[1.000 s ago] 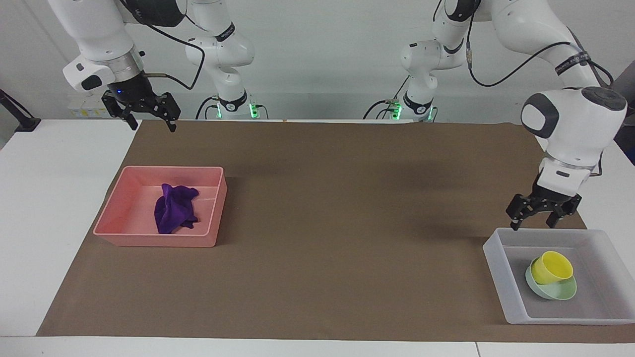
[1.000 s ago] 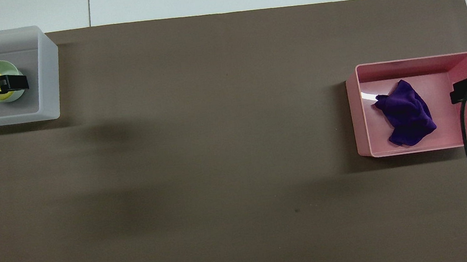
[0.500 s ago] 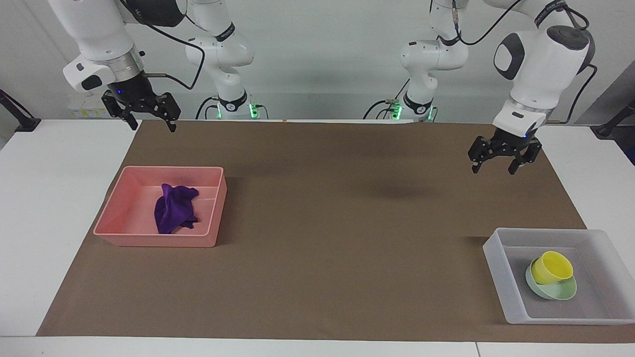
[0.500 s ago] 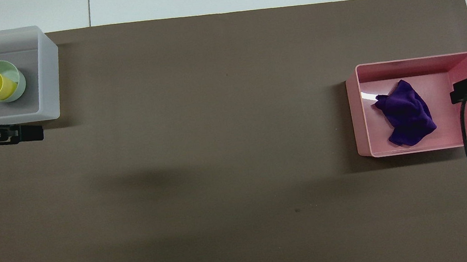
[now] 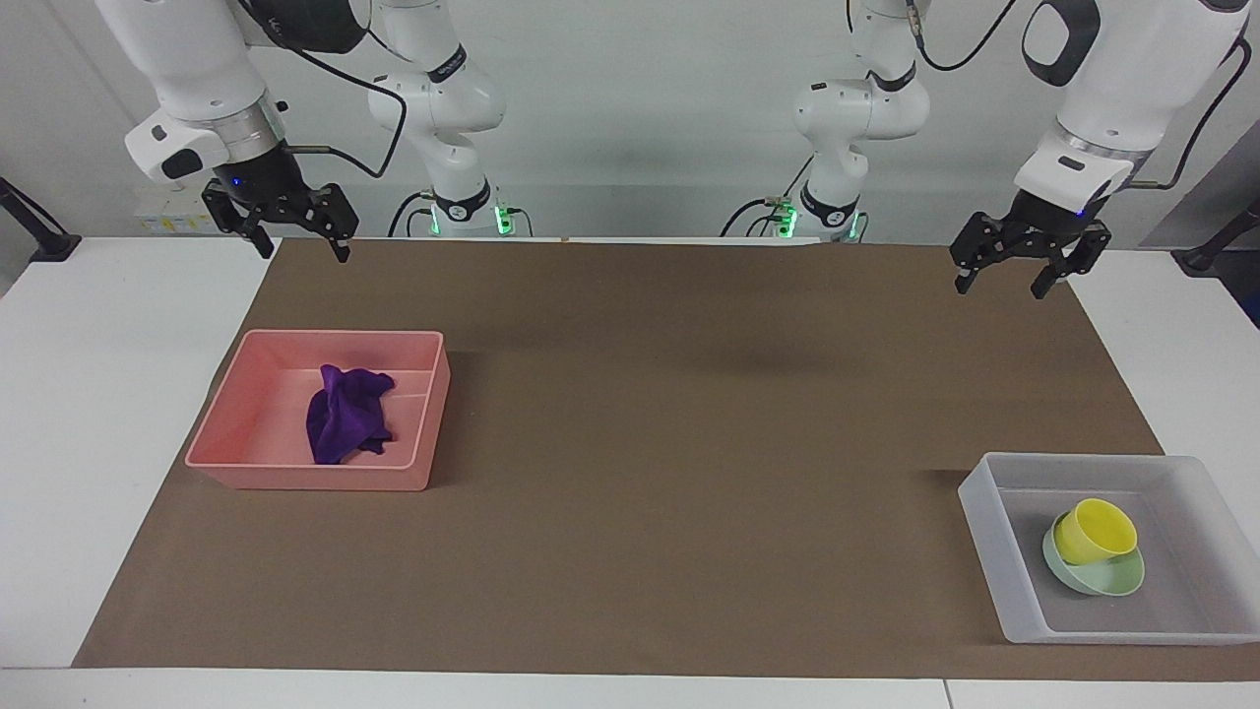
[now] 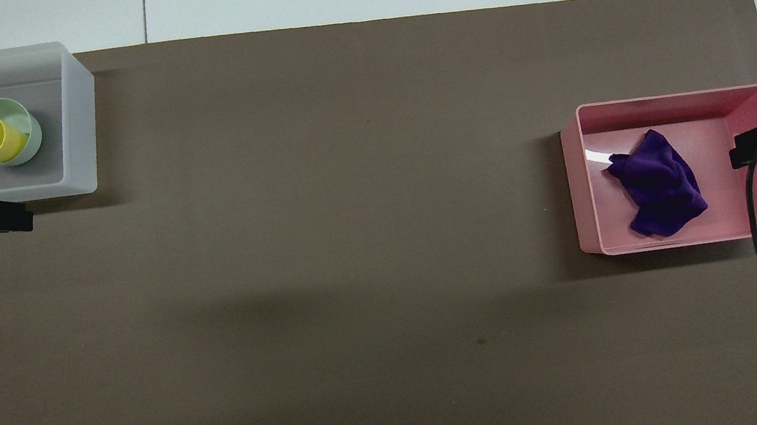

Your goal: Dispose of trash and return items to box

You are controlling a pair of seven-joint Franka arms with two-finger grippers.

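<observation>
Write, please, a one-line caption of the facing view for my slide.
Purple rag in the pink bin, yellow cup in the bowl inside the tray.

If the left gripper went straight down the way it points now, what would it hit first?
Probably just the brown mat. The left gripper hangs open, and the tray seems clear of its line, though depth is unclear.

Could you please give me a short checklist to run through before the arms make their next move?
1. Purple rag in the pink bin: ok.
2. Yellow cup in the translucent tray: ok, tilted in the bowl.
3. Mint-green bowl in the tray: ok.
4. Left gripper open, holding nothing, raised: ok.
5. Right gripper open, holding nothing, raised: ok.
6. Brown mat free of stray items: ok.
</observation>
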